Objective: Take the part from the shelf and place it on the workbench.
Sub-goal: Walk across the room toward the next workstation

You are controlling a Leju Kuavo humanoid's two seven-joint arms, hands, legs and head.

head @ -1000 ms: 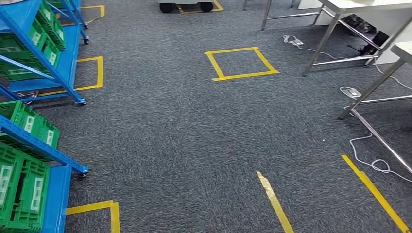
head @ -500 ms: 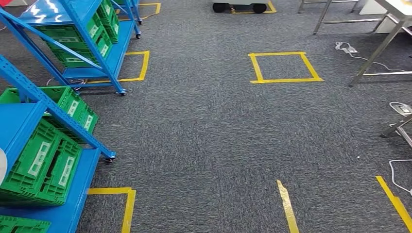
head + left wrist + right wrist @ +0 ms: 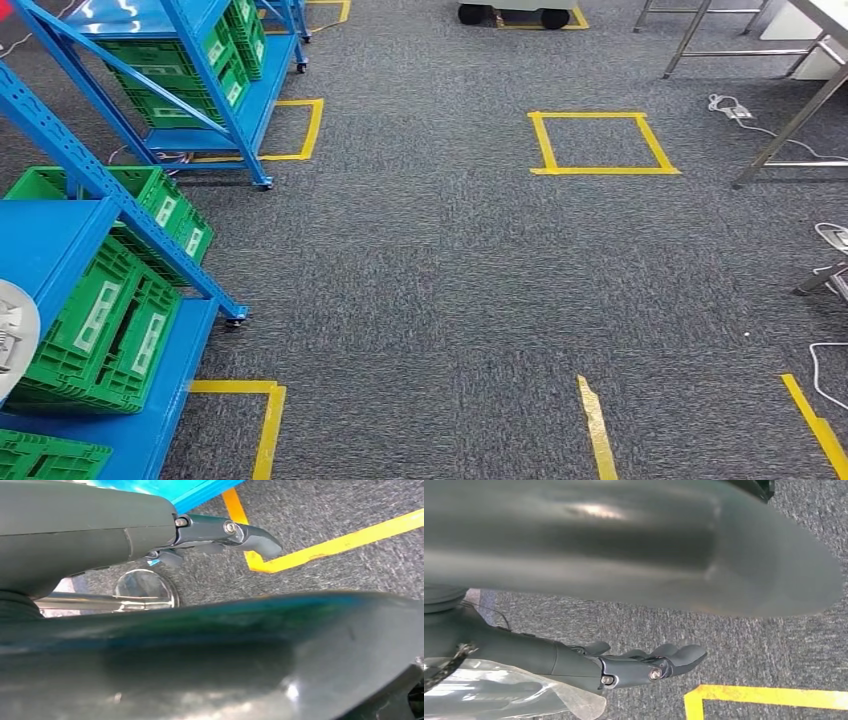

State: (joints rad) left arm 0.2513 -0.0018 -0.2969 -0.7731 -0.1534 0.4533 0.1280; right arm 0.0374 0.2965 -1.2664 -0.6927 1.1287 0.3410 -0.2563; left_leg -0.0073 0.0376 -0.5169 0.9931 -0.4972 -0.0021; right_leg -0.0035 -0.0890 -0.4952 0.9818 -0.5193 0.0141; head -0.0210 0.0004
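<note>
Left robot hand (image 3: 220, 532): hangs low, fingers stretched out, apart from the thumb, nothing held. Blue shelf (image 3: 165, 490) edge is off to the side of its fingertips, and a yellow tape corner (image 3: 260, 562) on the carpet sits past them. Part (image 3: 12, 335): likely the pale round piece on the shelf's upper deck at the far left of the head view, cut off by the frame, well apart from both hands and not yet touched. Green crates (image 3: 110, 320) sit on the deck below it. Each has a white label, too small to read, and no brand is legible anywhere. Step in hand, as I judge it: approach the shelf. To do it well, square up inside the tape mark by the shelf, stop close enough to raise the left robot hand over the deck, and keep the fingers spread until they are around the part. Mid floor has a tape square (image 3: 603, 143). Further right are cables (image 3: 735, 108) and the surface (image 3: 832, 12) on metal legs, far from either hand. Mind the cables on the walk back. Right robot hand (image 3: 639, 665): fingers extended, holding nothing, tape corner (image 3: 744, 695) just beyond it.
</note>
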